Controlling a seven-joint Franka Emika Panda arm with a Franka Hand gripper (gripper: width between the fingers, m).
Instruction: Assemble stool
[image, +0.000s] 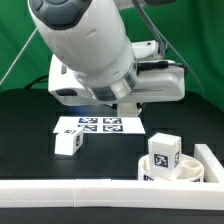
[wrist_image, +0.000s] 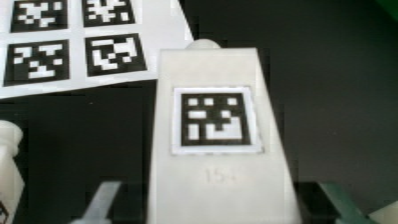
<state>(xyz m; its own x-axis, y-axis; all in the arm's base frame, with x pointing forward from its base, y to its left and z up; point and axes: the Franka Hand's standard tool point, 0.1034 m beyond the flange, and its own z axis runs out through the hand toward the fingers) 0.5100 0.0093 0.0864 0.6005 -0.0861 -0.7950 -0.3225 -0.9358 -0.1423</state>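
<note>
In the wrist view a white stool leg with a square tag on its face lies lengthwise between my fingers. My gripper is shut on its sides, one pale finger on each flank. In the exterior view that leg shows just under the arm's bulk, which hides most of the gripper. Another leg lies on the black table toward the exterior view's left. The round seat disc sits at the exterior view's right, with a tagged leg standing on it.
The marker board lies flat mid-table, and its corner shows beside the held leg in the wrist view. A long white rail borders the table's near edge and turns up at the exterior view's right.
</note>
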